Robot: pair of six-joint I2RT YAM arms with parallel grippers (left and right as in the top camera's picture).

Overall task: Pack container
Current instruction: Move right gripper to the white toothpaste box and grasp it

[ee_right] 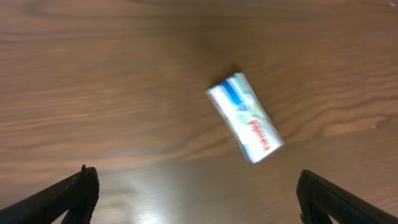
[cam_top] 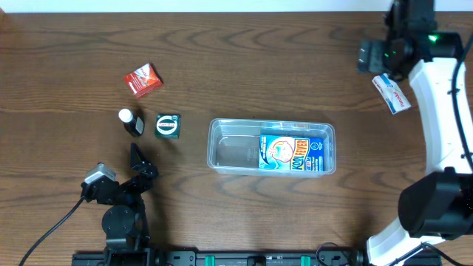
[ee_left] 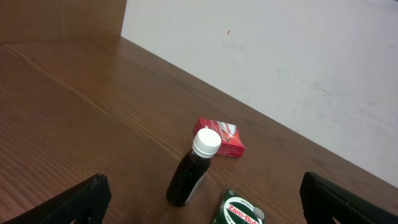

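Container (cam_top: 222,148) sits mid-bench, a bit R of centre: clear shallow plastic tub w/ rounded corners and a rim. Holds one blue box (cam_top: 292,154) lying flat in R half; L half bare. Step in hand, prob.: fetching next item. R hand (ee_right: 198,193) released, jaws wide, hovering over white pack (ee_right: 245,126) at far R of bench, not touching it. Next move calls for lowering, matching pack's tilt, closing across narrow side, then carrying to tub's free half. L hand (cam_top: 142,164) released too, empty, facing dark bottle (ee_left: 193,168), red box (ee_left: 221,137) and green box (cam_top: 168,125).
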